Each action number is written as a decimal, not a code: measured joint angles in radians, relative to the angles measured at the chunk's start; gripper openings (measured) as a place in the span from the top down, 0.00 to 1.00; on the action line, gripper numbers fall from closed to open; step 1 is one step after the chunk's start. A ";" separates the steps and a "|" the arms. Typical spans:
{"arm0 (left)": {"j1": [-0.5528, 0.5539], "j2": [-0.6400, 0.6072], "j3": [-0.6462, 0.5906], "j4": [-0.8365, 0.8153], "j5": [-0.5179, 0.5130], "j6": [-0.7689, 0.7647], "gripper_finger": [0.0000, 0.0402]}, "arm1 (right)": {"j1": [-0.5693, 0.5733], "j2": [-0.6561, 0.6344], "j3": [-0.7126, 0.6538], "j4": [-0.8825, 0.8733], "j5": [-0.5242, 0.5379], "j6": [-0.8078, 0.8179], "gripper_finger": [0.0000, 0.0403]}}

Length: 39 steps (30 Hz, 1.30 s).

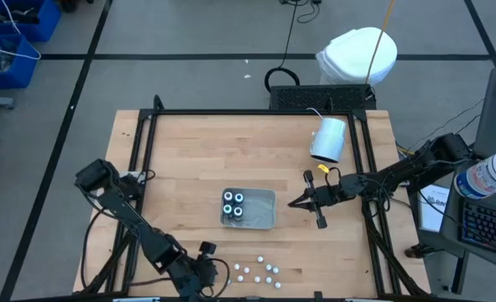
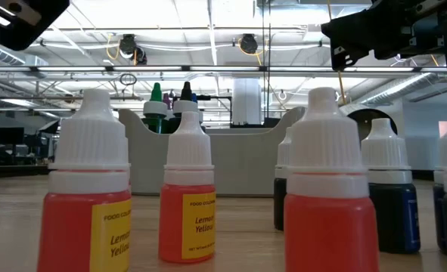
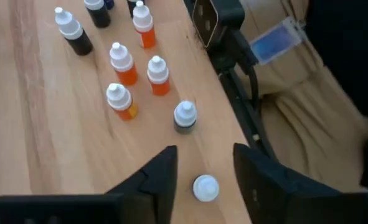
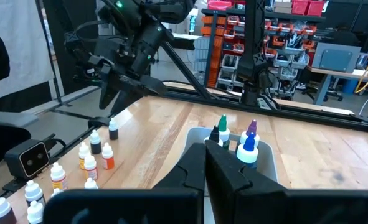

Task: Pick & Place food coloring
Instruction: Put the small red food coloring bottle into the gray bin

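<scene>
Four food coloring bottles (image 1: 233,205) stood together in the grey tray (image 1: 264,220) near the middle of the worktop, so I judged that part done. About nine more bottles (image 1: 257,271) waited near the front edge. My left gripper (image 3: 203,171) hung over them, fingers apart around one white cap, not clamped. My right gripper (image 1: 293,202), fingers together and empty, waited beside the tray.

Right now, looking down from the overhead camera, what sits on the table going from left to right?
Left gripper → grey tray holding four bottles → right gripper → white cylinder lying on its side.
</scene>
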 joint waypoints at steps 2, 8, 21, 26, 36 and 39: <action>0.000 0.000 0.000 -0.003 0.016 -0.022 0.53 | 0.000 0.000 0.000 0.000 0.000 0.000 0.99; -0.003 0.018 0.000 -0.036 0.030 -0.079 0.47 | 0.000 0.000 0.000 0.000 0.000 0.002 0.99; -0.005 0.055 -0.001 -0.029 0.064 -0.083 0.53 | 0.000 0.000 0.000 -0.001 0.000 0.002 0.99; -0.005 0.055 -0.001 -0.023 0.059 -0.083 0.56 | 0.000 0.000 0.000 -0.001 0.000 0.002 0.99; -0.004 0.055 -0.001 -0.026 0.041 -0.076 0.56 | 0.000 0.000 0.000 -0.001 0.000 0.000 0.99; -0.004 0.055 -0.001 -0.026 0.041 -0.080 0.56 | 0.000 0.000 0.000 -0.001 0.000 0.000 0.99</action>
